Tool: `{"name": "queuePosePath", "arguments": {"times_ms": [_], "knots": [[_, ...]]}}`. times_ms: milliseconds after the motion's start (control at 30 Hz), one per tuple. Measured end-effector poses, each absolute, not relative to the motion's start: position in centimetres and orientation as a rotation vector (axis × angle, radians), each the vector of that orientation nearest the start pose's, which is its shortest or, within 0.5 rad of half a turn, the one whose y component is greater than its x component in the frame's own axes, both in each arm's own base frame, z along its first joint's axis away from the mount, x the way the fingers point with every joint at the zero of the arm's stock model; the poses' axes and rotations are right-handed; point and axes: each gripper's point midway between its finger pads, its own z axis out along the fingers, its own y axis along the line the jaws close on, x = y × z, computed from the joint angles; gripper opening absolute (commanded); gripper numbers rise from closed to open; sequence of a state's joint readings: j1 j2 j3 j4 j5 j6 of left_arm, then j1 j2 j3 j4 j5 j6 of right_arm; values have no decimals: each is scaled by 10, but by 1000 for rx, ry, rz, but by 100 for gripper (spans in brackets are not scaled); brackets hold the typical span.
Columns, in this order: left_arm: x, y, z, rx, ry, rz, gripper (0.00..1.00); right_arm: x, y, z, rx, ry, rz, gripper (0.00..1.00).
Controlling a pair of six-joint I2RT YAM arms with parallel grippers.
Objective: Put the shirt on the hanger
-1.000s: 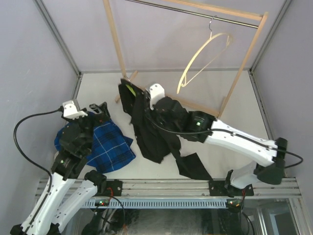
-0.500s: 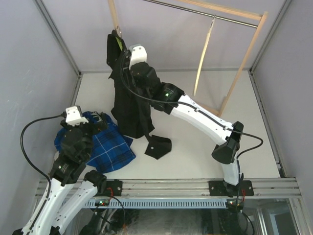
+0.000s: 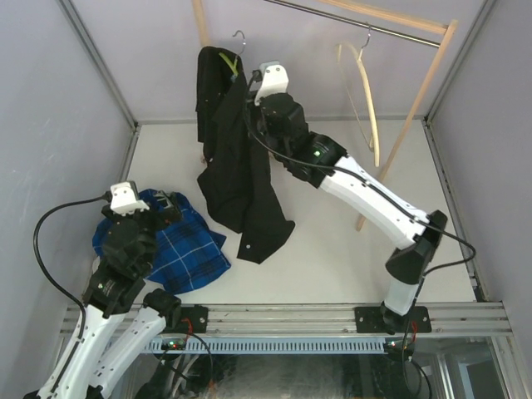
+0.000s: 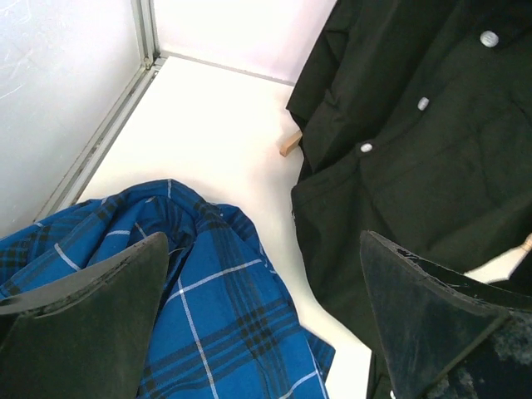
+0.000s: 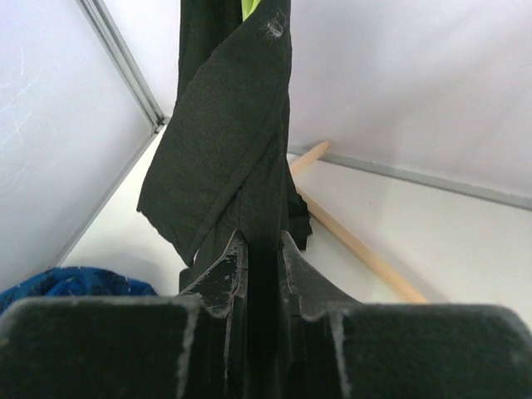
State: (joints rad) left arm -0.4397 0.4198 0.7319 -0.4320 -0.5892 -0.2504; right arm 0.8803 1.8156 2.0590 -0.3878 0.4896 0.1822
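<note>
Two arms, one loaded. The right gripper [image 5: 262,249] is clamped on a fold of the shirt [image 3: 237,166] just below the collar, with the arm raised toward 12 o'clock over the table [image 3: 332,258]. The shirt hangs long and dark from that grip, and its lower end looks bunched on the table near centre. The hanger [image 5: 251,8] shows as a green sliver inside the collar, its metal hook [image 3: 239,37] sticking out the top. Can't tell if the hook touches the rail [image 3: 357,25]. The left gripper [image 4: 262,241] has its jaws wide apart, holding nothing, well above the plaid shirt [image 4: 208,316] at 8 o'clock. A cream hanger [image 3: 366,91] hangs on the rail at 1 o'clock.
</note>
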Motion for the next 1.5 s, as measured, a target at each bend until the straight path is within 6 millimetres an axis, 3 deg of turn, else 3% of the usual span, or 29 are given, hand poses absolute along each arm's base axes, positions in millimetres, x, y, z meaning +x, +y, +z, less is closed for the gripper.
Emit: {"name": "queuePosePath", "arguments": {"times_ms": [300, 467, 633, 900, 1267, 1500], "knots": [[230, -10, 287, -279, 1645, -31, 100, 337, 294, 414, -145, 1708, 309, 0], [231, -10, 287, -276, 1647, -38, 100, 324, 258, 431, -79, 1667, 291, 0], [231, -10, 287, -272, 1649, -44, 100, 345, 244, 451, -34, 1612, 268, 0], [232, -10, 286, -270, 1653, -49, 100, 382, 241, 451, -24, 1605, 272, 0], [235, -12, 276, -257, 1678, -59, 100, 401, 239, 462, 12, 1549, 370, 0], [235, -14, 276, -248, 1680, -70, 100, 416, 242, 458, 53, 1538, 423, 0]]}}
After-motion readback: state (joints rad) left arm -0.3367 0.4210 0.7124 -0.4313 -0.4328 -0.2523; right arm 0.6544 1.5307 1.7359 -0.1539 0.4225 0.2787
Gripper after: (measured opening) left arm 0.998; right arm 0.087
